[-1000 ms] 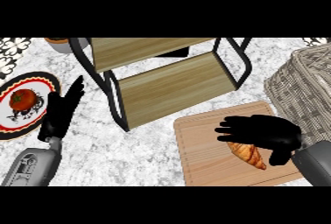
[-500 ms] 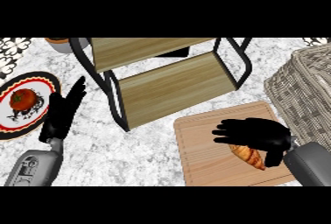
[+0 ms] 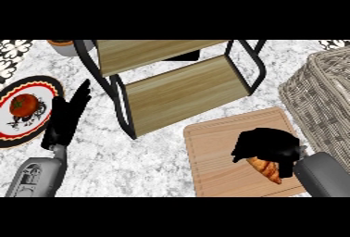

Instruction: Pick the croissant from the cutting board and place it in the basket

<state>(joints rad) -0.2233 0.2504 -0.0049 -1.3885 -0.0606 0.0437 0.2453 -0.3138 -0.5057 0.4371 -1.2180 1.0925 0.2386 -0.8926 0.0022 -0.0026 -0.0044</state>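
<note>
The croissant (image 3: 265, 169), golden brown, lies on the wooden cutting board (image 3: 219, 157) at the lower right. My right hand (image 3: 268, 145) sits on top of it with fingers curled down over its upper end, hiding much of it. The wicker basket (image 3: 321, 99) stands at the right edge, just beyond the board. At the left, my left hand (image 3: 67, 119) rests open with fingers pointing up, beside a plate.
A wooden two-tier shelf with a black metal frame (image 3: 174, 85) stands in the middle back. A red-rimmed plate (image 3: 12, 132) with a tomato (image 3: 25, 102) lies at the far left. A small pot (image 3: 63, 46) sits at the top left.
My right hand has lowered onto the croissant and its fingers have curled in around it. The left hand has not moved.
</note>
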